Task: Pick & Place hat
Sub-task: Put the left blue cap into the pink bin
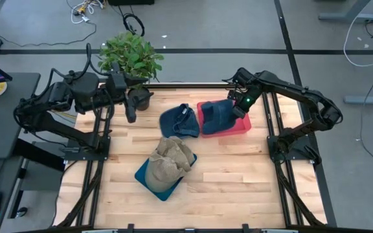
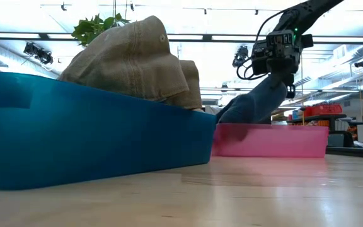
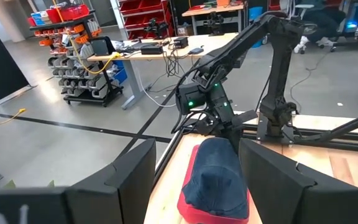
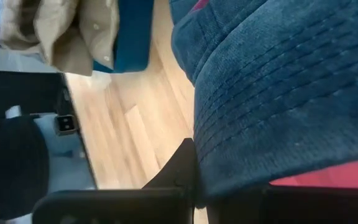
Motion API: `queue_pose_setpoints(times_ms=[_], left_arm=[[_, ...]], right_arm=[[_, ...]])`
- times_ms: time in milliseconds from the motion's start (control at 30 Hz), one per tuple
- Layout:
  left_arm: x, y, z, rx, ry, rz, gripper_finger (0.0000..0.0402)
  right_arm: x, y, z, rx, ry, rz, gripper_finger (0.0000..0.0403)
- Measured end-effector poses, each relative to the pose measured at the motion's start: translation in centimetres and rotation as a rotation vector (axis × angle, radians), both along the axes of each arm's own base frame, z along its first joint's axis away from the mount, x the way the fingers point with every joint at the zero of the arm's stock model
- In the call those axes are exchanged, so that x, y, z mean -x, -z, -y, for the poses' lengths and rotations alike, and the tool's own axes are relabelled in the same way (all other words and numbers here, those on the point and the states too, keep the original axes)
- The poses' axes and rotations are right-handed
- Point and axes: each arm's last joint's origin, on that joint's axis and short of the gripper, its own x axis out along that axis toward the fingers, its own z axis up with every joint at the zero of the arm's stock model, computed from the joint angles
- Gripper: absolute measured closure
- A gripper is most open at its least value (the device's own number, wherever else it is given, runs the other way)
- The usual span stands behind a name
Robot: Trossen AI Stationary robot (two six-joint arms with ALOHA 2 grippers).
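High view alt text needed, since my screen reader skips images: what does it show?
The right gripper holds a blue hat over a pink bin on the wooden table. Another blue hat lies beside it, a tan hat fills a blue bin, and the left gripper waits near a potted plant.

A leafy potted plant (image 1: 132, 57) stands at the far edge of the wooden counter (image 1: 238, 175), while red shelving (image 3: 194, 11) and a cluttered workbench (image 3: 143, 48) fill the room beyond it.

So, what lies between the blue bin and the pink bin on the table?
In the high view, a second dark blue hat lies on the wood between the blue bin and the pink bin, beside the pink one.
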Motion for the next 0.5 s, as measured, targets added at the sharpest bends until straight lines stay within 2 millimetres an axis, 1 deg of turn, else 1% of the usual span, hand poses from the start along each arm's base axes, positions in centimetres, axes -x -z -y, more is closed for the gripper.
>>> queue_pose_setpoints(times_ms=[200, 367, 500], left_arm=[[-0.01, 0.01, 0.0, 0.0, 0.0, 0.0, 0.0168], [-0.01, 0.02, 0.0, 0.0, 0.0, -0.001, 0.0168], [-0.01, 0.02, 0.0, -0.002, 0.0, -0.002, 0.0168]], right_arm=[[-0.01, -0.1, -0.11, -0.039, -0.003, 0.026, 0.0396], [-0.12, -0.31, -0.26, -0.118, -0.002, 0.081, 0.0396], [-0.16, -0.3, -0.21, -0.116, 0.003, 0.08, 0.0396]])
